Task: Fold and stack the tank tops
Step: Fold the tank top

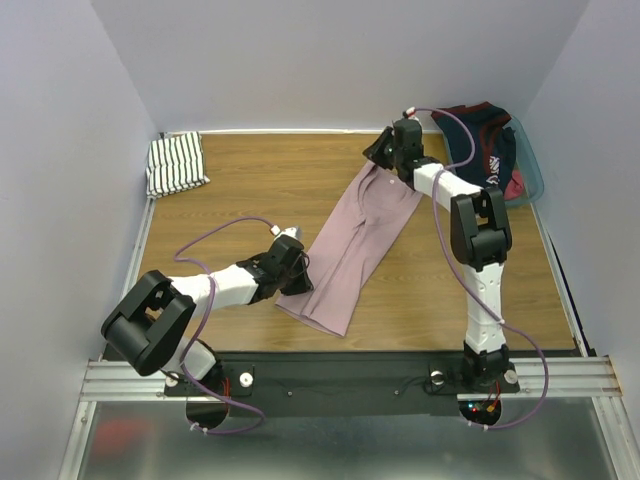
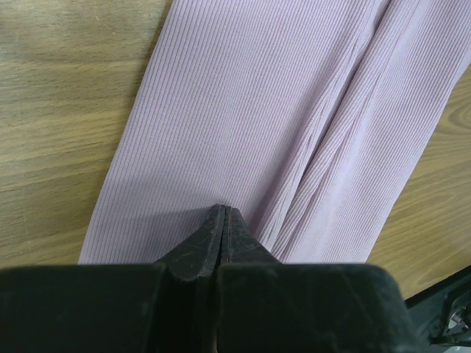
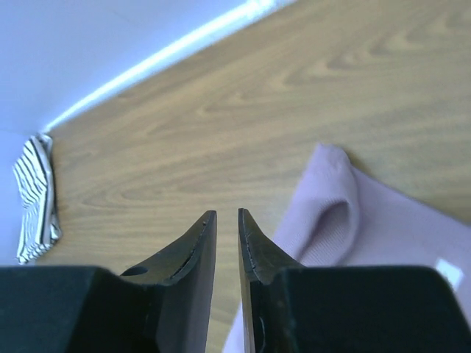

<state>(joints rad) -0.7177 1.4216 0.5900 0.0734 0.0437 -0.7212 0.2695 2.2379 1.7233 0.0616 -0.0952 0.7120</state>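
Observation:
The pink tank top [image 1: 355,240] lies flat as a long diagonal strip in the middle of the table. My left gripper [image 1: 300,272] sits at its near left edge. In the left wrist view the jaws are pressed together at the tips [image 2: 223,209], pinching the ribbed pink cloth [image 2: 243,110], which runs out ahead of them. My right gripper [image 1: 380,152] hovers at the top's far end. Its fingers [image 3: 227,212] stand a narrow gap apart with wood showing between them, and a pink strap loop [image 3: 331,213] lies just to their right. The striped tank top [image 1: 177,165] lies folded in the far left corner [image 3: 35,198].
A teal bin [image 1: 537,178] at the back right holds dark navy-and-red clothing [image 1: 485,140]. White walls close in the table at the back and on both sides. Purple cables loop over both arms.

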